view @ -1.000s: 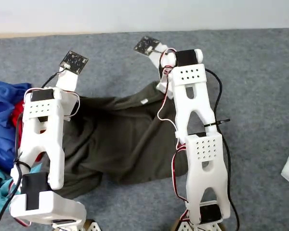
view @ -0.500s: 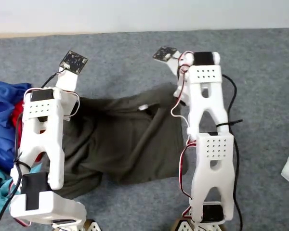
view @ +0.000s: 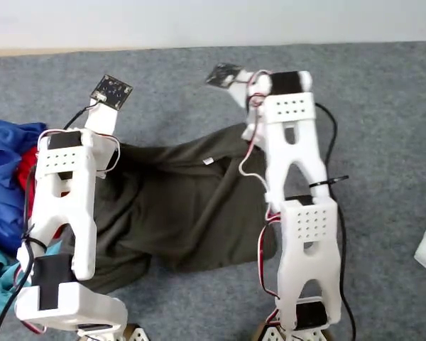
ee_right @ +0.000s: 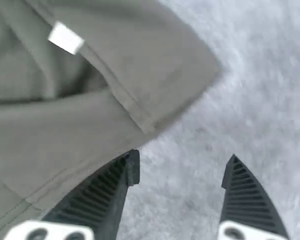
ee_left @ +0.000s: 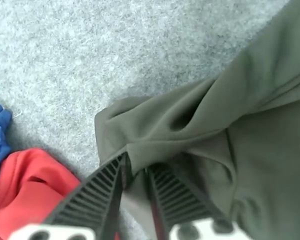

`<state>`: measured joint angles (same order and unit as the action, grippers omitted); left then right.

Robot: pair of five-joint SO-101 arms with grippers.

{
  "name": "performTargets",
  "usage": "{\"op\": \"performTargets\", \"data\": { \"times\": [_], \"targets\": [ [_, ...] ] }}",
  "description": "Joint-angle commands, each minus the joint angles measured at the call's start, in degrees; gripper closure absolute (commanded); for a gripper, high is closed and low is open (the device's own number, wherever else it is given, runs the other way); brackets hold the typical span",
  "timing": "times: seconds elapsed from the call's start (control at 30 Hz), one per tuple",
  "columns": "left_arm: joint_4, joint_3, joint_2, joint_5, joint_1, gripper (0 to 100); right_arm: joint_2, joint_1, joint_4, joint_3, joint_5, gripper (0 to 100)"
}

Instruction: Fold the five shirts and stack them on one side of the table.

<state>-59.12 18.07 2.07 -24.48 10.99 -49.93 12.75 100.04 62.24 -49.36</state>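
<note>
An olive shirt (view: 192, 206) lies crumpled and spread across the grey surface (view: 383, 106) between my two arms. Its long axis runs crosswise from the left arm (view: 60, 206) to the right arm (view: 298, 213).

In the left wrist view, the left jaws are clenched on a raised fold of the olive cloth, close to the shirt's corner. That corner sits just beside the red shirt (ee_left: 30, 185) and the blue shirt (view: 3, 177) heaped at that end of the surface.

In the right wrist view, the right jaws stand released and wide. One jaw's tip hangs over the shirt's stitched hem, and the other hangs over bare surface. The gap between them is mostly over bare grey rather than cloth. The hem runs diagonally away from that near jaw to a free corner, with the white tag (ee_right: 65, 38) farther in on the fabric.

The bulk of the shirt lies from the right jaws toward the left arm's side. The right arm is plainly the nearer one to this unheld far corner. As I read it, the next grasp depends on bringing the open jaws a little inward over the hem, so that both close on cloth and not on the surface.
</note>
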Motion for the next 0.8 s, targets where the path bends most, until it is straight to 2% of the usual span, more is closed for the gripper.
{"op": "performTargets", "data": {
  "times": [0.0,0.37,0.77],
  "targets": [
    [0.88,-1.63,-0.62,0.53,-0.53,100,-1.27,1.54,-2.07,0.62,-0.88,72.8],
    [0.88,-1.63,-0.62,0.53,-0.44,100,-8.04,6.02,-5.76,0.62,-0.97,72.8],
    [0.62,-1.63,-0.62,0.53,-0.35,100,-12.88,2.24,-15.43,0.62,-2.29,74.6]
  ]
}}
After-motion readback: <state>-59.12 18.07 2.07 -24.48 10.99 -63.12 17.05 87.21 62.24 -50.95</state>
